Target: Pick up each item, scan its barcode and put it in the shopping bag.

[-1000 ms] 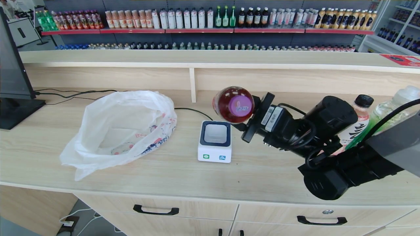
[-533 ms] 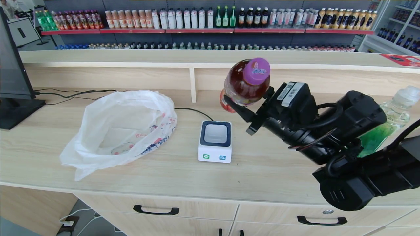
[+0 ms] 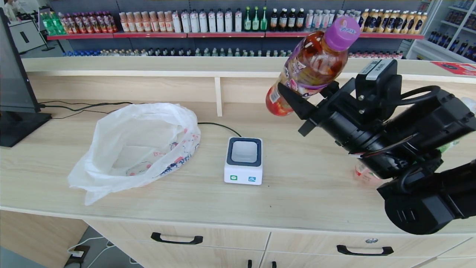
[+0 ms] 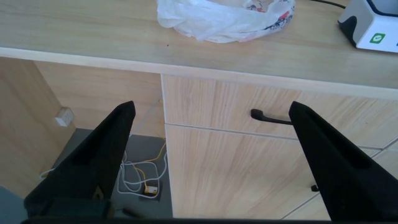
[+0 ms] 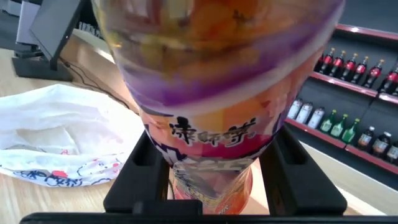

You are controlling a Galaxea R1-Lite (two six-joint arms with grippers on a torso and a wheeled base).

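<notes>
The right jaws are closed on the lower body of the bottle (image 3: 310,67), which hangs tilted high over the counter (image 3: 297,193), purple cap up and leaning back toward the right arm, well above and to the right of the scanner (image 3: 243,159). The likeliest failure is a missed scan: the scanner's window faces up, while a white patch near the bottle's base, possibly the barcode, faces sideways, so the bottle would have to be brought down and turned until that patch looks at the glass. The grip is another risk. The jaws hold a smooth, round, full bottle below its middle, so most of the weight sits above them; a quick wrist turn could make it pivot or slide out and drop onto the scanner or counter. Under the right arm another bottle (image 3: 366,175) stands on the counter, and a low swing of the arm could knock it over. The bag (image 3: 134,149) lies slumped, its mouth only partly held open, so the bottle could catch the rim, drag the bag or roll out. The left jaws are spread wide and empty, in front of the counter's edge by the drawers (image 4: 249,149), too far off to steady the bag.
</notes>
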